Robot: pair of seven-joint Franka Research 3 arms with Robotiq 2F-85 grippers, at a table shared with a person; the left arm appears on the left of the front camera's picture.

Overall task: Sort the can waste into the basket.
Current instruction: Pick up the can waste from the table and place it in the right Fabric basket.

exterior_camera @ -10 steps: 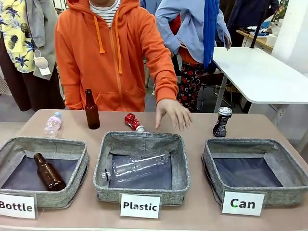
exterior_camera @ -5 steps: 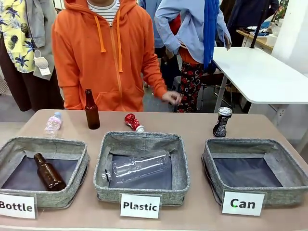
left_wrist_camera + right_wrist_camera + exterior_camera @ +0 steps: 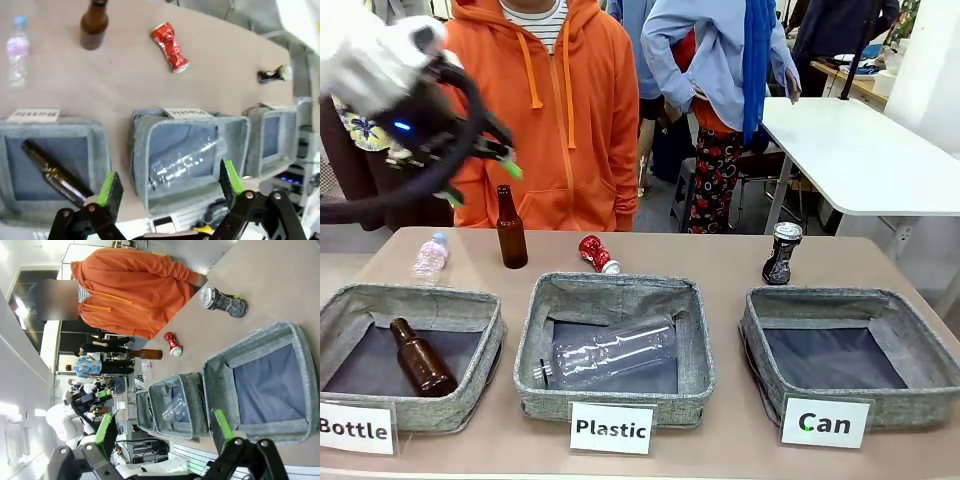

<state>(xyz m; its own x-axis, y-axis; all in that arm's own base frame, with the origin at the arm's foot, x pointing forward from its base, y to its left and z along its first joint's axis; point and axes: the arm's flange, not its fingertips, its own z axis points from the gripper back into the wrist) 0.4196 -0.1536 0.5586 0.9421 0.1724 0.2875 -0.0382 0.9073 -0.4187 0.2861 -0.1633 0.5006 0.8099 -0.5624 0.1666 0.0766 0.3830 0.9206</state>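
A crushed red can [image 3: 597, 253] lies at the table's far middle, behind the middle basket. The black-blue can [image 3: 780, 253] stands upright behind the "Can" basket [image 3: 840, 298], whose dark floor is bare. My left gripper [image 3: 480, 183] hangs open high at the upper left, above the brown bottle and holding nothing. Its wrist view looks down past the open left gripper [image 3: 169, 180] onto the red can [image 3: 170, 40], the black-blue can [image 3: 272, 75] and the Can basket [image 3: 256, 145]. My right gripper [image 3: 162, 422] is open, facing the black-blue can [image 3: 222, 301], red can [image 3: 171, 344] and Can basket [image 3: 215, 385].
A brown bottle [image 3: 510, 228] stands at the far left beside a small clear bottle [image 3: 430, 257] lying down. The "Plastic" basket [image 3: 695, 340] holds a clear bottle and the "Bottle" basket [image 3: 485, 340] a brown one. A person in an orange hoodie [image 3: 560, 110] stands across the table.
The person's hand has drawn back from over the table to their side. My left arm has come into the front view at the upper left.
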